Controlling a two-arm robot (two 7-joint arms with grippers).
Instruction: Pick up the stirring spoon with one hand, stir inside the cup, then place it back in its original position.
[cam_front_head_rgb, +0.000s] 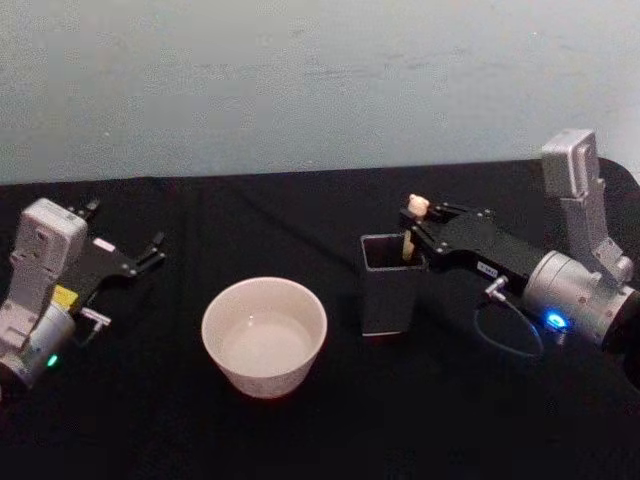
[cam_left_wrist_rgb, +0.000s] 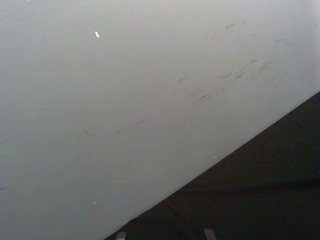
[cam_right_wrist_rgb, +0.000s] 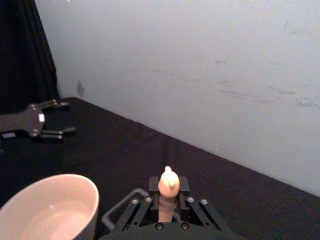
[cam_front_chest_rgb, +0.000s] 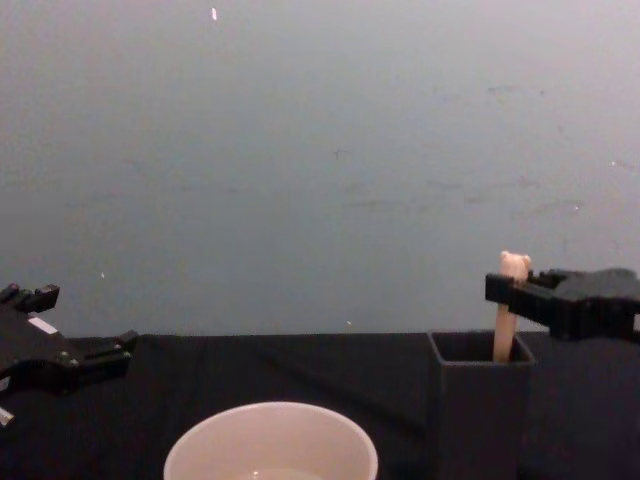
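The stirring spoon (cam_front_head_rgb: 418, 206) stands upright in the dark grey square holder (cam_front_head_rgb: 388, 296), with its beige bear-head top above the rim. My right gripper (cam_front_head_rgb: 409, 238) reaches in from the right and is shut on the handle just below the bear head. The chest view shows the spoon (cam_front_chest_rgb: 513, 268) held by the right gripper (cam_front_chest_rgb: 506, 291) over the holder (cam_front_chest_rgb: 478, 410). The spoon's bowl is hidden inside the holder. The cream-white cup (cam_front_head_rgb: 265, 336) sits to the holder's left. At the far left, my left gripper (cam_front_head_rgb: 125, 227) rests open, away from both.
A black cloth (cam_front_head_rgb: 320, 430) covers the table, with a pale wall (cam_front_head_rgb: 300, 80) behind it. A loop of grey cable (cam_front_head_rgb: 510, 335) hangs from the right wrist near the holder. Bare cloth lies between the cup and the left arm.
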